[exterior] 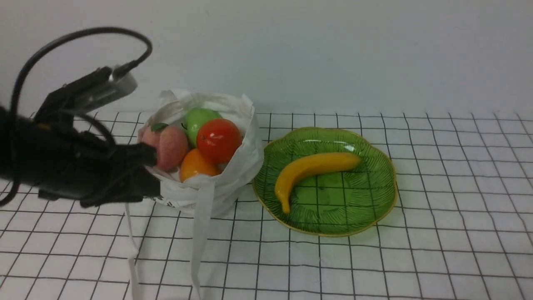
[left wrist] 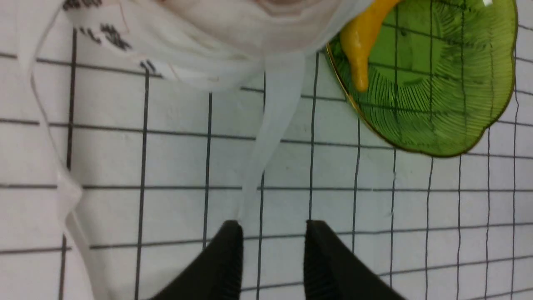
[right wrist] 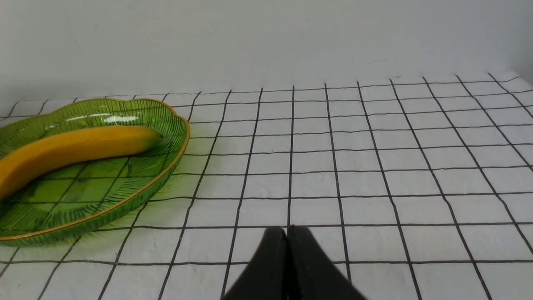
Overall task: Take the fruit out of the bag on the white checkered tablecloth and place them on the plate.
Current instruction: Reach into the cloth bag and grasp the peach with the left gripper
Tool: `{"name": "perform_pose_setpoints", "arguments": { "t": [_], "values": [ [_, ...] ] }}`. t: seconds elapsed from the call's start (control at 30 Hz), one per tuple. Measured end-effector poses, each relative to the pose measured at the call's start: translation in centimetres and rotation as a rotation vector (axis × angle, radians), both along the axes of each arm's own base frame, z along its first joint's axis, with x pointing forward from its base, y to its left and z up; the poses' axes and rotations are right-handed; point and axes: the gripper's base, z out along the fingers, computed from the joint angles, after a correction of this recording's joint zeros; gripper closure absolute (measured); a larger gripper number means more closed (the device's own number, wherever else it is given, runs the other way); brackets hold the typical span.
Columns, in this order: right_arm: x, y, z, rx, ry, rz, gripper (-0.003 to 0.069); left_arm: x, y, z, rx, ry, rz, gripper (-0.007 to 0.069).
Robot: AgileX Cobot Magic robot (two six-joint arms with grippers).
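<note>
From where I stand, the left hand (left wrist: 275,246) hangs over the bare table in front of the bag (exterior: 183,196), its two fingers parted by a modest gap with nothing between them. The bag sits left of centre in the front view, its mouth open, and the fruit lies inside: the peach (exterior: 170,146) nearest the hand, the green apple (exterior: 199,121) behind, the red fruit (exterior: 219,141) toward the plate (exterior: 333,223), the orange (exterior: 198,164) low in front. So the hand probably has to go right and farther back in that view to reach any of them. The peach looks roundish, with no long axis to match. The right hand (right wrist: 287,233), fingers together and empty, is plainly the farther one; a banana (exterior: 310,164) already lies in the plate. Dark print (left wrist: 110,36) shows near the bag's base, too blurred for me to read, and I make out no other label.
</note>
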Motion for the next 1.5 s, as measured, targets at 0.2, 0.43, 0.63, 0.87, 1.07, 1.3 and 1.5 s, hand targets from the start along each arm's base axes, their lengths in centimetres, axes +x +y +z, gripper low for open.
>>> {"name": "perform_pose_setpoints", "arguments": {
  "t": [0.2,0.43,0.63,0.87,1.07,1.3,1.5],
  "values": [
    [0.0,0.0,0.0,0.000,0.000,0.000,0.0673,5.6,-0.9,-1.6,-0.070,0.049,0.035,0.0142],
    [0.0,0.0,0.0,0.000,0.000,0.000,0.0673,10.3,-1.9,-3.5,-0.181,0.022,0.093,-0.0055],
    [0.0,0.0,0.0,0.000,0.000,0.000,0.0673,12.2,-2.3,-5.2,-0.276,-0.006,0.150,-0.0055],
    [0.0,0.0,0.0,0.000,0.000,0.000,0.0673,13.3,-2.5,-7.5,-0.329,0.037,0.209,-0.0015],
    [0.0,0.0,0.0,0.000,0.000,0.000,0.0673,13.7,-2.5,-8.2,-0.340,0.044,0.239,0.0059],
    [0.0,0.0,0.0,0.000,0.000,0.000,0.0673,13.7,-2.5,-8.2,-0.342,0.041,0.245,0.0331],
    [0.0,0.0,0.0,0.000,0.000,0.000,0.0673,13.8,-2.5,-8.2,-0.340,0.038,0.247,0.0613]
  ]
}}
